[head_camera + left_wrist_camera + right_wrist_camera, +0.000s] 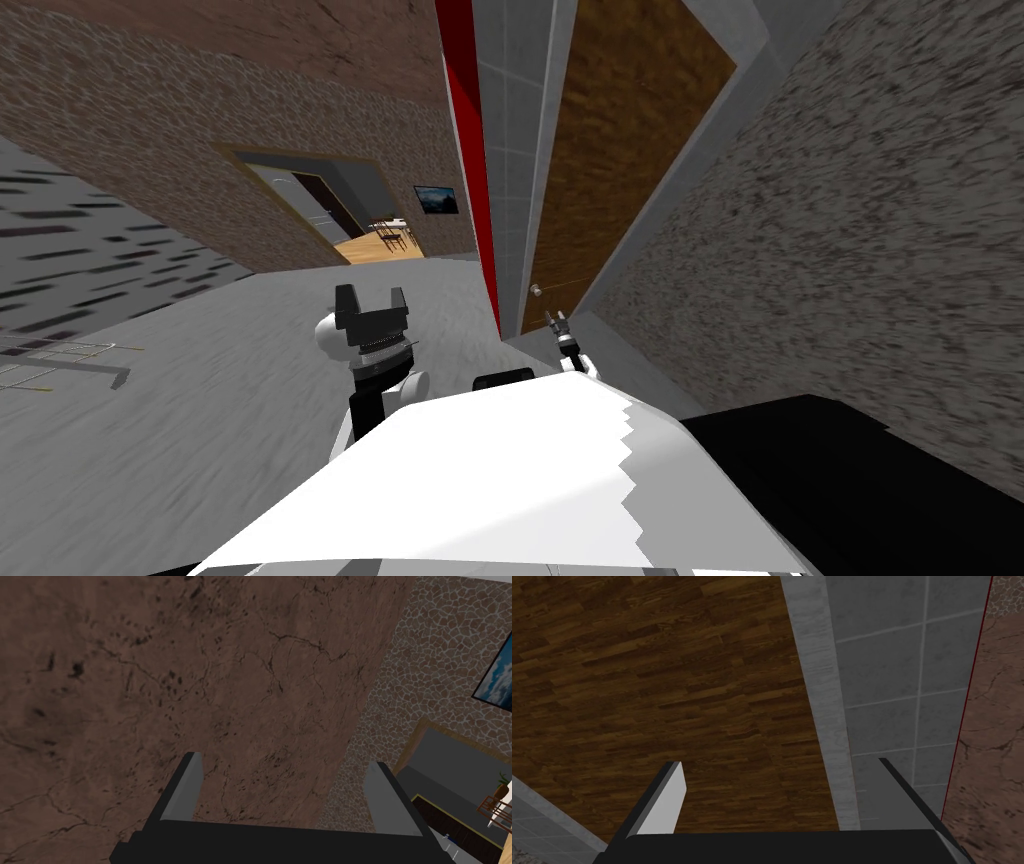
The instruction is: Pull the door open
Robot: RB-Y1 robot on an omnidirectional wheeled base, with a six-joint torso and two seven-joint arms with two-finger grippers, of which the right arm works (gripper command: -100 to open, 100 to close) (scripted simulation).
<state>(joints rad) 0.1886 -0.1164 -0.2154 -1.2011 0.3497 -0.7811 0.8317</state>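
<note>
The door point(620, 150) is a brown wood-grain panel in a light grey frame point(700, 140), ahead and slightly to my right. A small round pale knob point(536, 290) sits near the panel's left edge. My right gripper point(556, 322) hovers just below and right of the knob, a short gap away from it. In the right wrist view that gripper point(782, 791) is open, with the door's wood point(662, 686) and the grey frame strip point(822, 701) beyond its fingers and nothing between them. My left gripper point(370, 300) is raised in front of my chest, open and empty point(285, 791).
A grey tiled wall point(510, 150) with a red strip point(470, 150) stands left of the door. A rough stone wall point(850, 250) runs along the right. Farther left is an open doorway point(320, 205), chairs point(392, 235) and a picture point(437, 200). A wire rack point(50, 360) lies far left. A black area point(850, 480) lies at the lower right.
</note>
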